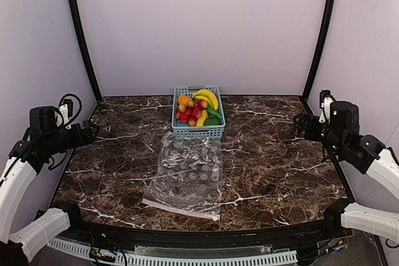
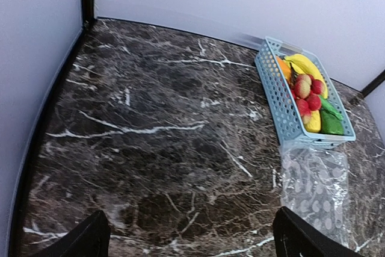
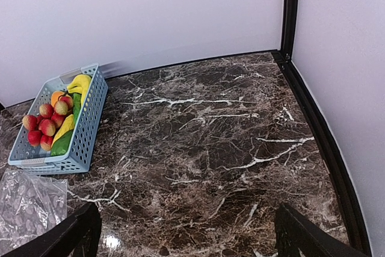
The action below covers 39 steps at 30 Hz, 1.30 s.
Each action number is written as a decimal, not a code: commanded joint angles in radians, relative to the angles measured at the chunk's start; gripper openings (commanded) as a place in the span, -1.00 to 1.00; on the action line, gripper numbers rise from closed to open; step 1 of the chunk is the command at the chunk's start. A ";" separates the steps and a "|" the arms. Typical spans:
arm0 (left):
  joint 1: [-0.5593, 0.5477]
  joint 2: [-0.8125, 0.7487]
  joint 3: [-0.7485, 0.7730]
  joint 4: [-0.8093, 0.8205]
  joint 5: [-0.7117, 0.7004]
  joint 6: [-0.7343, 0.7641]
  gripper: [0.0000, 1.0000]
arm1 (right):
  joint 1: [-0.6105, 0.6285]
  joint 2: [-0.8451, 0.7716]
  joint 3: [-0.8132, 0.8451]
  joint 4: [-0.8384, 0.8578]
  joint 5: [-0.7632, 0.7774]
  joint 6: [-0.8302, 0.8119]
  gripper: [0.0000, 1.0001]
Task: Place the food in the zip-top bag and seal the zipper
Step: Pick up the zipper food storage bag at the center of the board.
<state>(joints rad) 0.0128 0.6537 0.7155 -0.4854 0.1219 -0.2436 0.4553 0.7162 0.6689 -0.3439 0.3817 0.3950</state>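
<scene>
The food (image 1: 197,109), yellow bananas, an orange piece, small red fruits and green vegetables, lies heaped in a light-blue lattice basket (image 1: 198,133) at the back middle of the table. The clear zip-top bag (image 1: 187,175) lies flat just in front of the basket, its pinkish zipper (image 1: 181,209) along the near edge. My left gripper (image 1: 92,131) hovers open at the left edge, far from both. At the right edge, my right gripper (image 1: 300,124) is open too. The left wrist view shows the food (image 2: 308,91) and bag (image 2: 313,191) beyond my empty left gripper (image 2: 191,242).
The marble table (image 1: 274,154) is walled by pale panels with black corner posts (image 1: 81,35). In the right wrist view the basket (image 3: 90,124) and a corner of the bag (image 3: 27,203) sit to the left of my right gripper (image 3: 189,239), with the right wall (image 3: 337,88) close by.
</scene>
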 commanded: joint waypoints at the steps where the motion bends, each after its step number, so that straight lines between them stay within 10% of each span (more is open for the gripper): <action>1: -0.081 0.032 -0.105 0.018 0.209 -0.172 0.89 | -0.004 0.065 0.041 0.024 -0.032 -0.016 0.97; 16: -0.361 0.155 -0.556 0.655 0.542 -0.496 0.51 | -0.001 0.110 0.004 0.091 -0.145 0.039 0.97; 39: -0.475 0.452 -0.542 0.724 0.519 -0.359 -0.01 | -0.001 0.081 -0.005 0.077 -0.158 0.057 0.97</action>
<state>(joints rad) -0.4511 1.0744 0.1654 0.2222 0.6582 -0.6415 0.4553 0.8074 0.6727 -0.2844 0.2298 0.4465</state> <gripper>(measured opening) 0.501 0.986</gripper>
